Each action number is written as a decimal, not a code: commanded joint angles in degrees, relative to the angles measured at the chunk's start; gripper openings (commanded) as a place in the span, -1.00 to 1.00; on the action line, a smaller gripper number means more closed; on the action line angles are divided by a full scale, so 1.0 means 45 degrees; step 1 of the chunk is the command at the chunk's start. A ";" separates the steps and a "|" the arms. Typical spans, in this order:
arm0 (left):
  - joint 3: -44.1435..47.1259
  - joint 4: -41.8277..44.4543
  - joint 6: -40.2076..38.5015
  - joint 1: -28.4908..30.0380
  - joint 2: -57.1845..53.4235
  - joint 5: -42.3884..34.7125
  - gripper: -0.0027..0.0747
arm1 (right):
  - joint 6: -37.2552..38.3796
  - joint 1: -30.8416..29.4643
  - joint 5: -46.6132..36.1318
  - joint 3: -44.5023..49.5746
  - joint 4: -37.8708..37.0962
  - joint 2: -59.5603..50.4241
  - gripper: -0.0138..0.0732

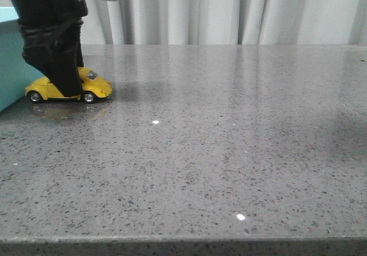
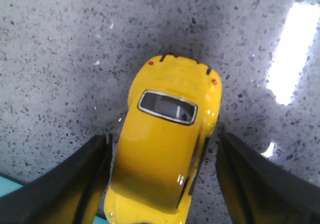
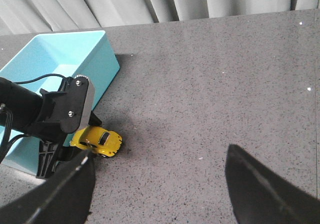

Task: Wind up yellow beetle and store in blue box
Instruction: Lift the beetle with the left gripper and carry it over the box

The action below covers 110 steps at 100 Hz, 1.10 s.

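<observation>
Grey speckled desk point(image 1: 229, 153): near its far left corner the yellow beetle point(image 1: 92, 85) stands beside the blue box point(image 3: 75, 58). Left pincer point(image 2: 162, 184) straddles it, fingers apart; right pincer point(image 3: 157, 184) hangs wide, empty.

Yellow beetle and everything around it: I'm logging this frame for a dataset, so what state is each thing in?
yellow beetle: upright on its wheels on the table, beside the box, between the left jaws.
blue box: open-topped, nothing visible inside.
left gripper: lowered over the car, jaws open on either side, gaps visible.
right gripper: raised above the table, jaws open, holding nothing.
</observation>
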 commanded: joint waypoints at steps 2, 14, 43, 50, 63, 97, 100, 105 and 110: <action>-0.0402 -0.0072 -0.0137 0.0013 -0.0547 -0.0410 0.06 | -0.0123 0.0028 -0.1085 -0.0331 -0.0202 -0.0207 0.56; -0.0402 -0.0072 -0.0137 0.0013 -0.0547 -0.0410 -0.13 | -0.0123 0.0028 -0.1152 -0.0331 -0.0202 -0.0207 0.56; -0.0450 -0.0095 -0.0137 0.0013 -0.0547 -0.0410 -0.45 | -0.0123 0.0028 -0.1164 -0.0331 -0.0202 -0.0207 0.56; -0.0580 -0.0208 -0.0213 0.0013 -0.0665 -0.0410 -0.45 | -0.0123 0.0028 -0.1151 -0.0331 -0.0202 -0.0207 0.56; -0.1403 -0.0518 -0.1040 0.0044 -0.1057 -0.0557 -0.45 | -0.0123 0.0028 -0.1060 -0.0331 -0.0191 -0.0207 0.56; -0.3843 -0.0518 -0.5060 0.1173 -0.2751 -0.0920 -0.45 | -0.0123 0.0028 -0.1019 -0.0331 -0.0191 -0.0207 0.56; -0.3874 -0.0518 -0.5733 0.1434 -0.2927 -0.0947 -0.45 | -0.0123 0.0028 -0.1019 -0.0331 -0.0191 -0.0207 0.56; -0.3874 -0.0518 -0.7094 0.2013 -0.3056 -0.0846 -0.45 | -0.0123 0.0028 -0.1019 -0.0331 -0.0191 -0.0207 0.56; -0.3874 -0.0518 -0.8355 0.2539 -0.3118 -0.0547 -0.45 | -0.0123 0.0028 -0.1033 -0.0331 -0.0191 -0.0207 0.56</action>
